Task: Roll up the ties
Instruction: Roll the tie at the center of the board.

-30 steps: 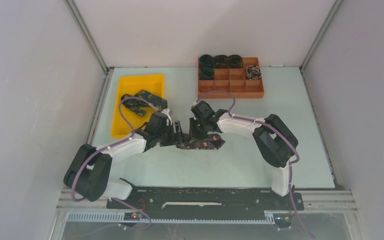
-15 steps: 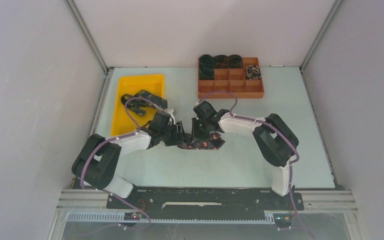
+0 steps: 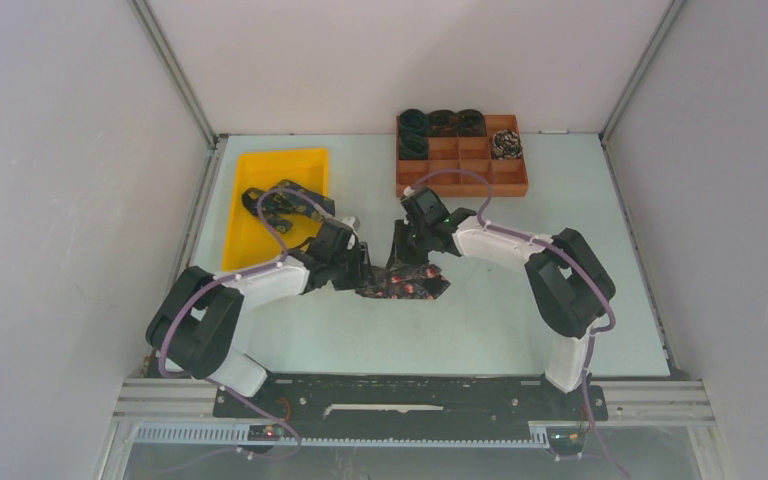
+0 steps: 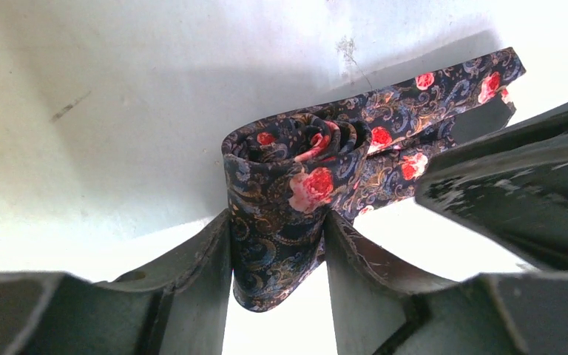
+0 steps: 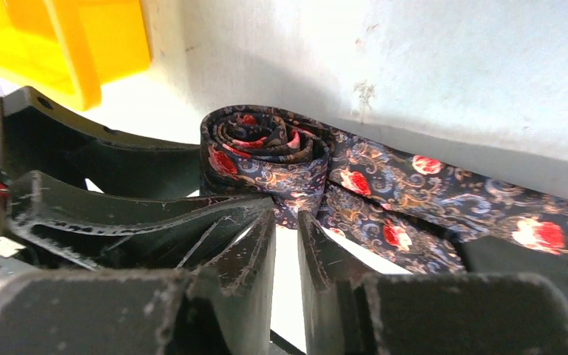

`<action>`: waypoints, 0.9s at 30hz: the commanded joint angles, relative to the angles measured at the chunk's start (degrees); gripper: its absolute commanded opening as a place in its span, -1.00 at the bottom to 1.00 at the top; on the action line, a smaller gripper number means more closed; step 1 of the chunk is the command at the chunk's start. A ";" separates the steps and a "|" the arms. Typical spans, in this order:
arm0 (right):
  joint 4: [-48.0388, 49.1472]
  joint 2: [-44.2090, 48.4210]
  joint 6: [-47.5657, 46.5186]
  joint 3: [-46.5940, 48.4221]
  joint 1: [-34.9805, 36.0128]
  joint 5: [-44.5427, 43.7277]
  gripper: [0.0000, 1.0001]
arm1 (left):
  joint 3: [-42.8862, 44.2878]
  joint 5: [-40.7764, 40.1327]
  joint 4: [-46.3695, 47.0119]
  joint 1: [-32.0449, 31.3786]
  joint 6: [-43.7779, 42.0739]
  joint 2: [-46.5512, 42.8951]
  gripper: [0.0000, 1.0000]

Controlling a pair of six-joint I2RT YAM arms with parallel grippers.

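Between the fingers of the left claw (image 4: 277, 222), the coiled end of a dark flowered tie (image 4: 296, 159) is standing upright. Both fingers are pressing against its sides, so this claw is gripping the roll with its fingers partly spread. Just beside it, the right claw (image 5: 286, 214) is moving with its fingers only narrowly parted and its tips touching the foot of the same coil; whether any fabric is caught between them I cannot tell. From the coil, the unrolled part of the tie is lying flat on the pale tabletop (image 3: 460, 320) in two overlapping bands, trailing toward the right arm's side. Seen from above, both claws are meeting over this tie near the middle of the tabletop. Off to the left, a yellow tray (image 3: 270, 165) is holding a second tie (image 3: 285, 200), which is lying loose and crumpled. At the far edge, a brown divided box (image 3: 510, 185) is holding five rolled ties (image 3: 413, 122), each in its own compartment.
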State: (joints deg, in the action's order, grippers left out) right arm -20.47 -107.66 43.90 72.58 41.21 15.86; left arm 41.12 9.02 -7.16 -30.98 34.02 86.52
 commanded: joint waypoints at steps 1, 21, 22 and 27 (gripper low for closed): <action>-1.26 4.29 -2.37 0.13 -1.27 -0.78 -0.59 | 3.87 -8.53 -7.94 -1.92 -2.16 -0.87 -0.03; -0.49 15.98 -3.55 -11.34 -7.08 -1.01 -0.59 | 22.34 -38.49 -33.21 -12.46 -4.32 9.93 -0.05; -0.45 16.39 -3.63 -11.70 -7.43 -0.93 -0.59 | 23.47 -40.46 -34.66 -13.32 -3.97 10.97 -0.05; -0.45 19.32 -3.95 -14.05 -8.96 -0.62 -0.59 | 29.90 -49.89 -42.84 -17.36 -1.05 16.48 -0.05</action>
State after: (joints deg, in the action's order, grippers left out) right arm -21.58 -92.38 41.32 59.92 33.30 15.22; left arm 66.11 -28.71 -40.49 -45.69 30.74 99.50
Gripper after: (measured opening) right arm 0.205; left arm 0.478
